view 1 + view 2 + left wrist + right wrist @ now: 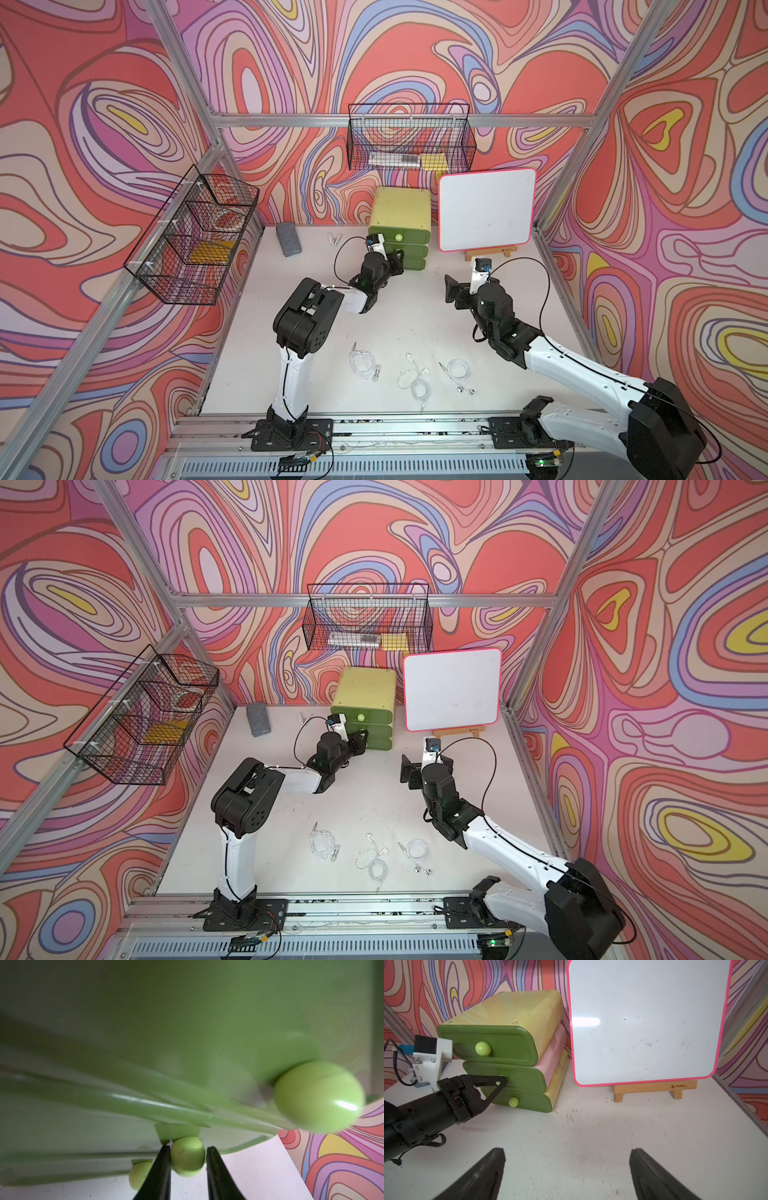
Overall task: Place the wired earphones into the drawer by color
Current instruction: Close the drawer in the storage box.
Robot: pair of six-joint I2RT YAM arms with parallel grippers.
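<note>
Aluminium base rail (415, 430) with both arm mounts sits nearest. Just past it, three white coiled wired earphones (417, 381) lie loose on the white tabletop (415, 316), side by side in a row, none touching. No red or black sets are visible anywhere. Small pale yellow-green drawer cabinet (401, 205) with three stacked dark-green drawer fronts stands at the back wall, well apart from the earphones. Pink-rimmed whiteboard (486, 208) on a wooden easel stands just beside it. All three fronts look pushed in; can't tell whether the middle one is out a crack.

Left gripper (188, 1148) is at the middle drawer's round light-green knob (187, 1156). The knob sits between the black fingers (160, 1167), one finger touching it and a thin gap at the other, so the jaws are slightly parted around it, not clamped. Right gripper (566, 1152) hovers over bare table in front of the whiteboard, jaws wide apart, holding nothing.

Key relation: the knob is dead between the left fingers, and the drawer's slide axis runs from the back wall toward the rail, at a slant to the left wrist. A straight pull back should open it once the fingers close on the knob. The earphones lie behind both grippers, on the rail side; the free right arm looks better placed to fetch them.
</note>
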